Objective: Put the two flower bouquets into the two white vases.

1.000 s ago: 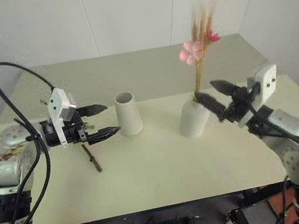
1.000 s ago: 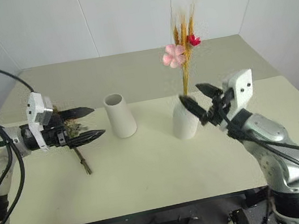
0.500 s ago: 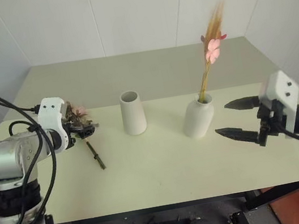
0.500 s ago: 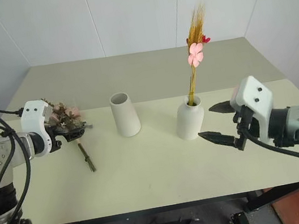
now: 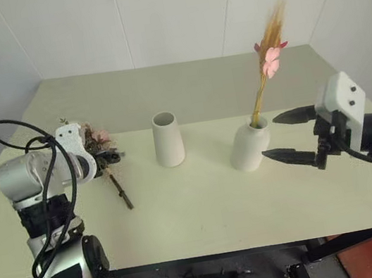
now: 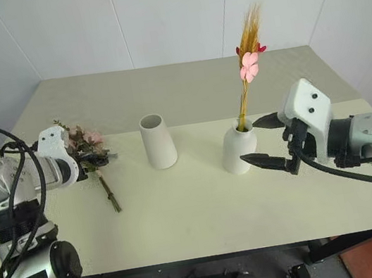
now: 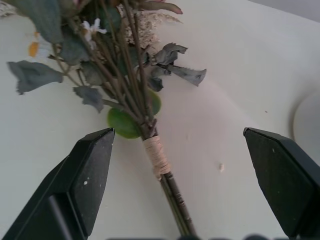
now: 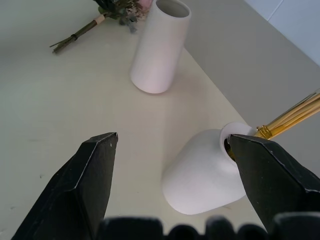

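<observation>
Now the bushy bouquet (image 7: 131,75) lies on the table (image 5: 204,207), wide left gripper (image 7: 190,165) straddling its stem; cone vase (image 5: 167,139) stands empty; slim bouquet (image 5: 267,61) sits in the bottle vase (image 5: 249,146); right gripper (image 5: 287,136) gapes beside it.

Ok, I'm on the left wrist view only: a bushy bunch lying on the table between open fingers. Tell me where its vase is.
Observer: The cone vase stands upright near the middle of the table, to the robot's right of the bushy bouquet, apart from it. Its mouth is empty.
Operator: Now give me the other vase and the other arm.
Observer: The bottle vase stands further right with the slim bouquet upright in its neck. The right gripper hangs open beside that vase, holding nothing.
</observation>
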`<state>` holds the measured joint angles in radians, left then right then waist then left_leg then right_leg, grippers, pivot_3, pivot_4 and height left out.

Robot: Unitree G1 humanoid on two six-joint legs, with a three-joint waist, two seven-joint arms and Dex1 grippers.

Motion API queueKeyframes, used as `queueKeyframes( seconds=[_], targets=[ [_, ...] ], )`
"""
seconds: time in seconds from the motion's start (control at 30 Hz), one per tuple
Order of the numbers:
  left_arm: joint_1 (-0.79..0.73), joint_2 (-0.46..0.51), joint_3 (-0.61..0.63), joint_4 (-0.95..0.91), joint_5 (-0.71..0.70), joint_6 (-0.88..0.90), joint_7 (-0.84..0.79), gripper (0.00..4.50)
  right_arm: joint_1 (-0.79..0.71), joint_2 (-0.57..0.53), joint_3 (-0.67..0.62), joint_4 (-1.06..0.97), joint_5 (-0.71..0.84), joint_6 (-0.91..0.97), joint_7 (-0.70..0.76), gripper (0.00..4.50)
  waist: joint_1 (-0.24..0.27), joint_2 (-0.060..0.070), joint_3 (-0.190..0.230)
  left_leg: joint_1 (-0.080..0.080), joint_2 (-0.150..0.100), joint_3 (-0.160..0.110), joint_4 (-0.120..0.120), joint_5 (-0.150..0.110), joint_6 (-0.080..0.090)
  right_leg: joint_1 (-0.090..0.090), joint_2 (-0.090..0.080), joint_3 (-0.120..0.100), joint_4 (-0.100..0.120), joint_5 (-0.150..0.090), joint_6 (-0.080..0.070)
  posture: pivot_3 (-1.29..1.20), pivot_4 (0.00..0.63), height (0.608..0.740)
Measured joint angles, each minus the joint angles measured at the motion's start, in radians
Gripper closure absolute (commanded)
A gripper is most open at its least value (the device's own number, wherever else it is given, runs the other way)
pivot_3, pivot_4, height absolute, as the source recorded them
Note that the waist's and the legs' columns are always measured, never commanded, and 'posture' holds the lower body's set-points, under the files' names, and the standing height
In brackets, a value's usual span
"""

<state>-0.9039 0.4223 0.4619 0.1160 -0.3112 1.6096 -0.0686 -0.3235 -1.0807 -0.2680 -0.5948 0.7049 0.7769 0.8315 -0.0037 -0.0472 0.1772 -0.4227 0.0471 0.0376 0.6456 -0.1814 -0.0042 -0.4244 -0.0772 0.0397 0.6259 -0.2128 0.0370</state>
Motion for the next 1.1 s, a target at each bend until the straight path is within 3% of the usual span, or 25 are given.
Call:
queueKeyframes(
  seconds=[0.13,0.4,0.57,0.77,0.93,1.1],
  targets=[
    [0.000,-0.040,0.050,0.104,0.017,0.000,0.015,1.86,0.030,0.000,-0.043,-0.036,0.027,0.024,-0.006,0.28,-0.002,0.000,0.000,-0.001,0.000,0.000,0.000,0.000,0.000,-0.001,0.000,0.000,0.001,0.001,-0.001,0.00,0.150,0.740],
    [-0.033,-0.017,0.060,0.250,0.056,-0.107,0.032,4.43,0.080,0.002,-0.104,-0.084,0.053,0.058,-0.043,0.28,-0.008,0.000,0.000,0.000,0.000,0.000,0.000,0.000,0.000,0.000,0.000,0.000,0.001,0.001,-0.001,0.00,0.150,0.740],
    [-0.043,-0.057,0.050,0.250,0.069,-0.237,0.070,4.43,0.093,0.002,-0.105,-0.089,0.054,0.059,-0.052,0.28,-0.006,0.000,0.000,-0.001,0.000,0.000,0.000,0.000,0.000,0.000,0.000,0.000,0.001,0.001,-0.001,0.00,0.150,0.740],
    [-0.067,-0.174,0.157,0.129,0.029,-0.639,0.163,4.43,0.144,0.002,-0.167,-0.087,0.055,0.062,-0.048,0.28,0.004,-0.001,0.000,-0.002,0.000,0.000,0.000,0.000,0.000,-0.001,0.000,0.000,-0.001,0.001,-0.001,0.00,0.150,0.740],
    [-0.034,-0.169,0.093,0.003,-0.130,-0.919,-0.181,4.43,0.267,0.002,-0.264,-0.098,0.052,0.065,-0.017,0.28,0.011,-0.001,0.000,-0.001,0.000,0.001,0.001,0.000,0.000,0.000,0.000,0.000,-0.001,0.002,-0.001,0.00,0.150,0.740],
    [-0.099,-0.175,0.097,0.083,-0.310,-1.026,-0.423,4.43,0.348,0.016,-0.305,-0.129,0.022,0.064,-0.015,0.28,0.014,-0.001,0.000,0.000,0.000,0.000,0.004,0.000,0.000,0.002,0.000,0.000,0.000,0.000,0.002,0.00,0.150,0.740]
  ],
)
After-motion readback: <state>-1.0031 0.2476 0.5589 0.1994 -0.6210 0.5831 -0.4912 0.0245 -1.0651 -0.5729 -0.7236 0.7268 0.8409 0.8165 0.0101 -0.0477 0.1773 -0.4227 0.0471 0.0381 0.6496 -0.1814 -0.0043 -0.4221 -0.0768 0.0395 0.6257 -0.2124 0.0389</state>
